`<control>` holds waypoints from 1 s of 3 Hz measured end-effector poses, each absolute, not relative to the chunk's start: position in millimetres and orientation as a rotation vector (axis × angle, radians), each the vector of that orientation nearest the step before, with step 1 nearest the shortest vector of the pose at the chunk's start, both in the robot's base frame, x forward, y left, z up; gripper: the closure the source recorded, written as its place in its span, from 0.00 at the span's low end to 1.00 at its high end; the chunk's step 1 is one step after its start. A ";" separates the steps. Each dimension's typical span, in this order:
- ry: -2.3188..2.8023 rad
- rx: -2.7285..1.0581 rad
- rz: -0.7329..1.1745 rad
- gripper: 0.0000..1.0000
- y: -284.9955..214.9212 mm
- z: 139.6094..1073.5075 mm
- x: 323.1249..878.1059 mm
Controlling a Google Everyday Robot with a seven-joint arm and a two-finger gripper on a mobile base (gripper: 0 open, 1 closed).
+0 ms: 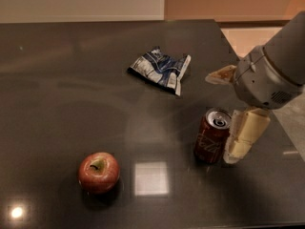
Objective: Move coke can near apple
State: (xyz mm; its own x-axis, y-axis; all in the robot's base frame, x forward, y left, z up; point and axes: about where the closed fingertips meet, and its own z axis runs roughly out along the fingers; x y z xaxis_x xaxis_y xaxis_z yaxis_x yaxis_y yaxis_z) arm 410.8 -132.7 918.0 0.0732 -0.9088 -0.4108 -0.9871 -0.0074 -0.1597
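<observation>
Grasp step: gripper (224, 113) at can (211, 140), fingers spread, nothing pinched; next close, then carry can to apple (98, 171).

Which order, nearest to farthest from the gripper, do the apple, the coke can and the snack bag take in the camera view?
The gripper hangs at the right of the view.
1. The coke can, right beside the gripper, at the right.
2. The snack bag, farther back, near the middle.
3. The apple, front left, clearly farthest.
</observation>
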 end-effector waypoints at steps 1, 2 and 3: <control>1.883 -1.974 0.276 0.00 -133.5 904.6 409.7; 1.875 -1.983 0.289 0.18 -133.9 896.8 407.5; 1.877 -1.966 0.305 0.41 -134.2 895.0 405.5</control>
State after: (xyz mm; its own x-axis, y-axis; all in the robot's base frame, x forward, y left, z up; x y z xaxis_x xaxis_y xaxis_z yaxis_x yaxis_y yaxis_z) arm 405.5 -134.2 895.0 0.0731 -0.9022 -0.4251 -0.9904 -0.0155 -0.1373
